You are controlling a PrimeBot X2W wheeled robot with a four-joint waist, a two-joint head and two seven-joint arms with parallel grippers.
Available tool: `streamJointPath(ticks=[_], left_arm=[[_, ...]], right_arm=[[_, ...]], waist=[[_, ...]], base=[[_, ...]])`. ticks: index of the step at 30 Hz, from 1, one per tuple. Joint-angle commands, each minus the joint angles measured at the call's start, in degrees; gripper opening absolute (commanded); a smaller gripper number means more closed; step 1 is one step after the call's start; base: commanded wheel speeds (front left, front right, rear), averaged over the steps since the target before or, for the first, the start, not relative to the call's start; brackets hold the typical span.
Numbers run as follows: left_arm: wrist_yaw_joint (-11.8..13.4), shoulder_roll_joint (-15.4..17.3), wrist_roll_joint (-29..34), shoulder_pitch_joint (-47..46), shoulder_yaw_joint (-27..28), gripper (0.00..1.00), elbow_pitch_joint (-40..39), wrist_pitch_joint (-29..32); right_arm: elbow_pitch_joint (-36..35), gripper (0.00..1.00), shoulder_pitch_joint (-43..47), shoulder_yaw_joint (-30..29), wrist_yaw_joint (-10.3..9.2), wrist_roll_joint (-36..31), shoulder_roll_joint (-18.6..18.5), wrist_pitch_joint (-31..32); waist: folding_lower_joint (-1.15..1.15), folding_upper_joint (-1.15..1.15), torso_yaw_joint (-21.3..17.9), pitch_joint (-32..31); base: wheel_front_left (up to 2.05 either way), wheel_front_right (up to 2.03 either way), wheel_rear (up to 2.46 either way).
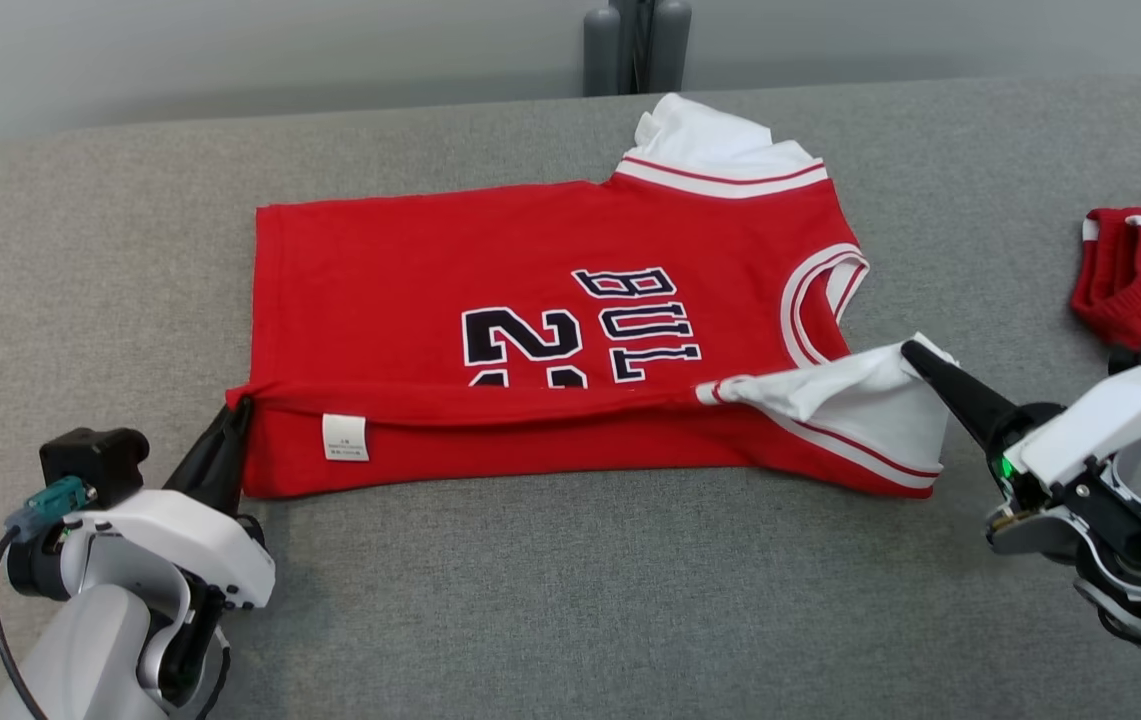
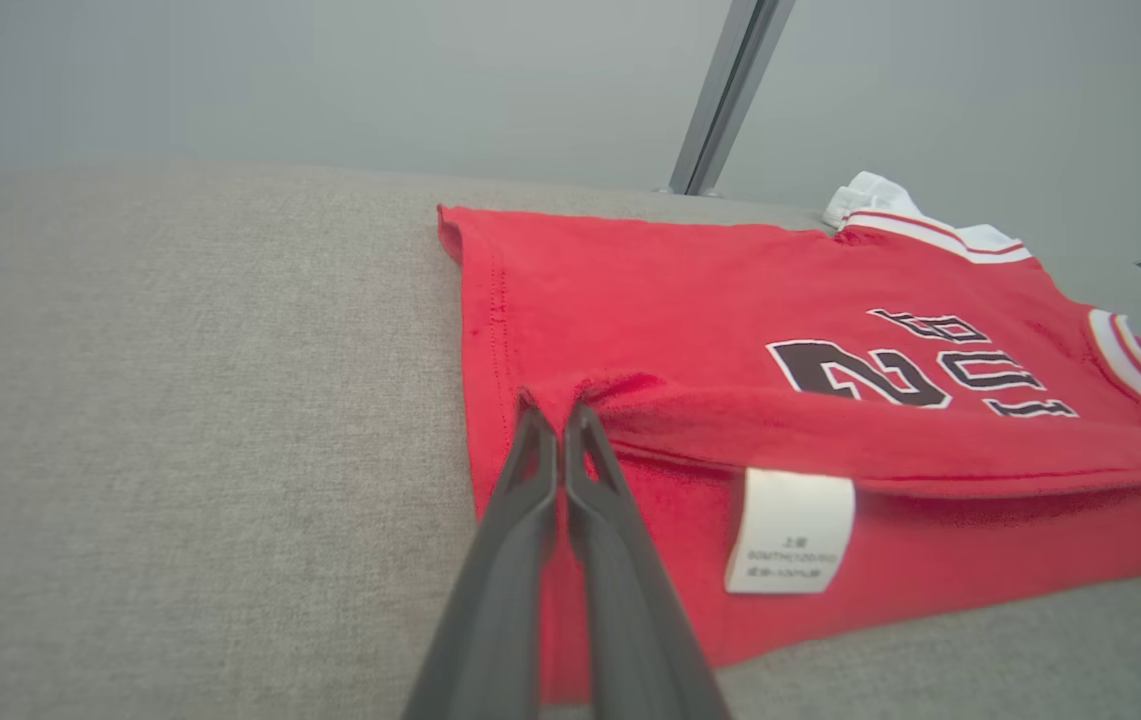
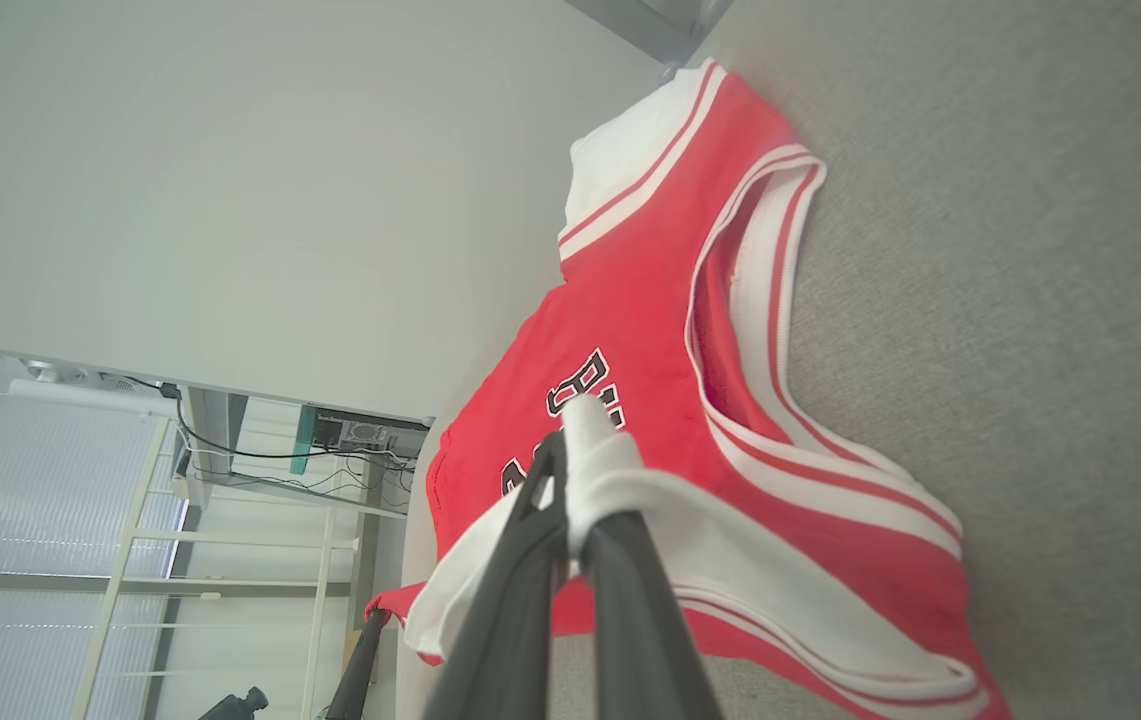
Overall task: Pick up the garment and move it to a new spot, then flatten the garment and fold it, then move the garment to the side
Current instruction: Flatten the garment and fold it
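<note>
Pinching jersey [image 1: 550, 260] at both ends

Red jersey mid grey surface [image 1: 530, 620], near edge doubled over. L gripper [image 1: 242, 405] clamped on hem corner at 8 o'clock; R gripper [image 1: 915, 352] clamped on white sleeve at 4 o'clock. 2nd red garment [image 1: 1135, 275] at 3 o'clock, well apart

You have open grey surface [image 1: 550, 600] in front of the jersey [image 1: 430, 260] and to its left; a second red garment [image 1: 1140, 270] blocks the right edge.

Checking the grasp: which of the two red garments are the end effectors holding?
The spread-out numbered jersey at centre; the bunched red garment at far right lies ungripped.
</note>
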Motion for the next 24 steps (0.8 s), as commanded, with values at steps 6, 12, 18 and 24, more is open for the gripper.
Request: streamJointPath(ticks=[6, 12, 18, 24], left_arm=[[-0.67, -0.53, 0.66, -4.76, -0.71, 0.0, 4.99, -0.74], [-1.42, -1.63, 0.69, -7.46, -1.56, 0.0, 9.61, -2.11], [-2.03, -2.64, 1.11, -9.18, -2.74, 0.0, 12.99, -3.23], [-2.61, -3.44, 1.02, -11.42, -3.74, 0.0, 17.11, -4.54]], right_arm=[[5.32, 0.0, -4.67, 0.85, 0.15, -0.76, 2.69, 1.61], [9.64, 0.0, -6.94, 1.74, 0.15, -1.76, 4.88, 3.04], [12.73, 0.0, -8.55, 2.07, 0.15, -3.24, 6.66, 3.39], [16.56, 0.0, -10.71, 1.7, 0.15, -5.59, 9.02, 3.49]], waist=[[0.0, 0.0, -0.09, 2.94], [0.0, 0.0, 0.14, 4.43], [0.0, 0.0, 0.21, 5.47], [0.0, 0.0, 0.58, 6.61]], base=[[0.0, 0.0, 0.0], [0.0, 0.0, 0.0], [0.0, 0.0, 0.0], [0.0, 0.0, 0.0]])
